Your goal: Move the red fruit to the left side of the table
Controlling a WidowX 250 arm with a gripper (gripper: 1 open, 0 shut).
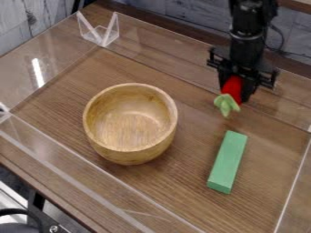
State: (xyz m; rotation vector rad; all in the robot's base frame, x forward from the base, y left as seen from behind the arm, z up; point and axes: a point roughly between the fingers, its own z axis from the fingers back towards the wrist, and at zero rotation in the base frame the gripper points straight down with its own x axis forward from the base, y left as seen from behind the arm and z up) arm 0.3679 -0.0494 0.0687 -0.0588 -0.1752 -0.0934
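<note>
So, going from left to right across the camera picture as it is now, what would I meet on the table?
The round wooden bowl → the long green block. The red strawberry overlaps the green block's span, so I leave it out.

Red fruit (230, 87), green cap (225, 105); green block (227, 162); brown wood-grain table (61, 114).

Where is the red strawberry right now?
In the camera view, the strawberry is on the right side, in the robot's hand, above and beyond the green block.
</note>
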